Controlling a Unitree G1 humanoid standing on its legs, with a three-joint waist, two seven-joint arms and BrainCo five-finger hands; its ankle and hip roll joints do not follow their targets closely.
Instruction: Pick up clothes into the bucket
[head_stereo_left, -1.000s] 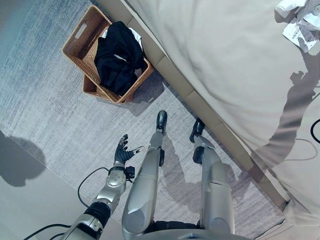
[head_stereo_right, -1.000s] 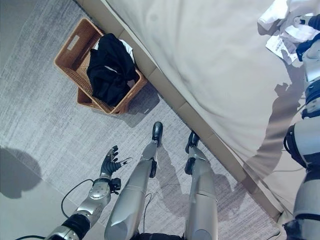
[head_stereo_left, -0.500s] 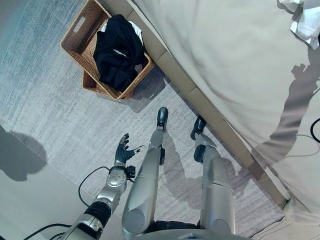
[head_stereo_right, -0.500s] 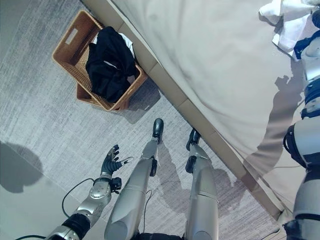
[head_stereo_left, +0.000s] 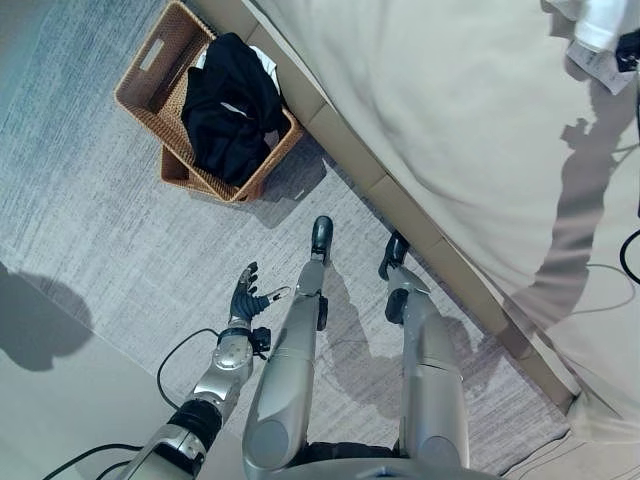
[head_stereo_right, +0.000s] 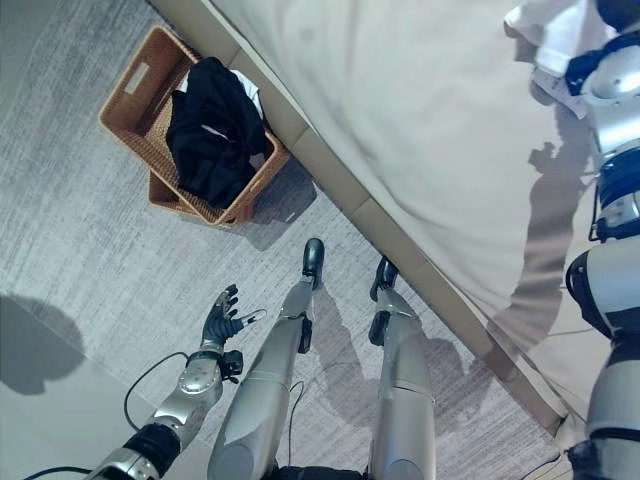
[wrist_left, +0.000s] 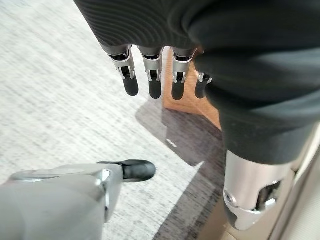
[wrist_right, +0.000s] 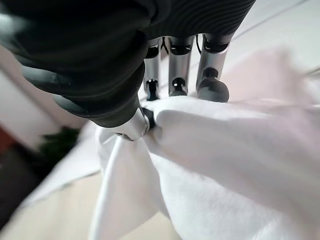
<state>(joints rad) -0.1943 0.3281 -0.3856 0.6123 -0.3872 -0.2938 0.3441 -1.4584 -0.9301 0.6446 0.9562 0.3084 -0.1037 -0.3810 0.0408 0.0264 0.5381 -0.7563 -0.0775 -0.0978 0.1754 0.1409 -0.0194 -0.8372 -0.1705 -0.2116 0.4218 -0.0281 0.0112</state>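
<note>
A white garment (wrist_right: 210, 145), soft and bunched, is pinched in the right hand (wrist_right: 165, 75) above the pale bed (head_stereo_left: 450, 120). The left hand (head_stereo_left: 244, 296) hangs relaxed over the grey carpet (head_stereo_left: 90, 230). A wicker basket (head_stereo_left: 150, 75) holding black clothing (head_stereo_left: 225, 105) sits beside the bed.

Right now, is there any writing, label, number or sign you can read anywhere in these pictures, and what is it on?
None can be read.
White garment, pinched in the right hand over the bed: a paler patch at its edge, too small to tell whether it carries print.
Wicker basket and black clothes: no writing visible.
Left hand, open above the carpet: no markings.
</note>
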